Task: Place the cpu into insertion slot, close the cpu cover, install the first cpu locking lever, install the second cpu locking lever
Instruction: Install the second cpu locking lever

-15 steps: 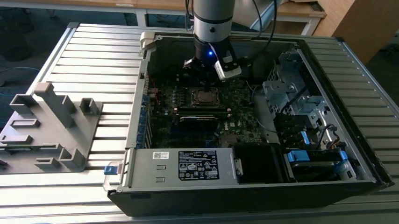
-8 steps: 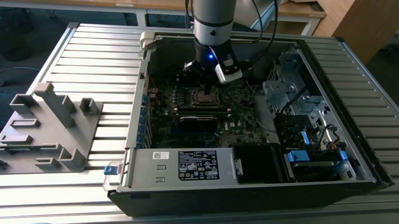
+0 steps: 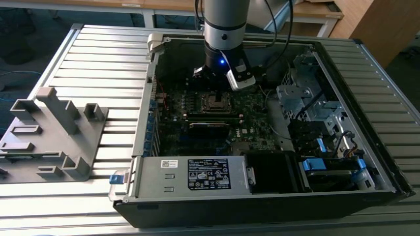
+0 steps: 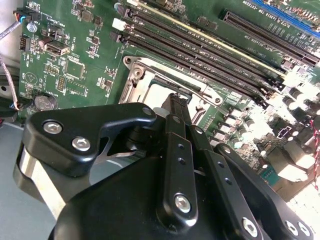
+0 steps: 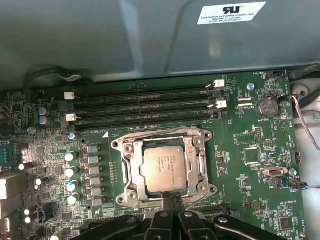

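CPU (image 5: 164, 168) is seated in insertion slot (image 5: 131, 186) | cpu cover (image 5: 161, 134) is seen lowered | tool (image 5: 172, 201) fingers are pressed together, nothing held, at socket edge | step judged: lever installation; a hooking push is called for.

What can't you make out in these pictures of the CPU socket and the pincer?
- Pincer tips: in both wrist views they end at the socket edge, fingers overlapping, so open or shut is unclear.
- Insertion slot near edge: the pincer's black links cover it in the first wrist view.
- CPU: mostly behind the pincer in the second wrist view.
- Socket in the exterior view: too small to show the levers.
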`<state>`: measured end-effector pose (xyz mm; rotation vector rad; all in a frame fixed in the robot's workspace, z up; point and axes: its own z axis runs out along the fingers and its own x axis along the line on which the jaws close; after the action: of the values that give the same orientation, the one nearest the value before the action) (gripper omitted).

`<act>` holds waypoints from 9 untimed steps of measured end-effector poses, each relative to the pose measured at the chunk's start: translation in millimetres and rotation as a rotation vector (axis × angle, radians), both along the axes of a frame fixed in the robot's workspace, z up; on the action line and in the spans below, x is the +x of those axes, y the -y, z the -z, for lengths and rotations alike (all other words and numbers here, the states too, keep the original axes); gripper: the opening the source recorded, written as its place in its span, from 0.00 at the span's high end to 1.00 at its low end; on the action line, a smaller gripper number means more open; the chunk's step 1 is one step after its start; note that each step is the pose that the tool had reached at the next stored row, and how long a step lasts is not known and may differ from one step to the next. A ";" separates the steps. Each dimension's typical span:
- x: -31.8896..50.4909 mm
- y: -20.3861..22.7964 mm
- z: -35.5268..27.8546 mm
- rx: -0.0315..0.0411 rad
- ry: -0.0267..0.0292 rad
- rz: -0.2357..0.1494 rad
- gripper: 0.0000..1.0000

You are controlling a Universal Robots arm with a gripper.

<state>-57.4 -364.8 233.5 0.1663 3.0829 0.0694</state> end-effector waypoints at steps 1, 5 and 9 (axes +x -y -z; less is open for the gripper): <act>0.0 0.0 0.0 -0.0001 0.0000 0.000 0.89; 0.0 0.1 -1.8 0.0000 -0.0002 0.000 0.89; 0.0 0.1 -4.1 0.0007 -0.0003 0.000 0.89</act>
<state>-57.4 -364.9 237.6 0.1662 3.0833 0.0705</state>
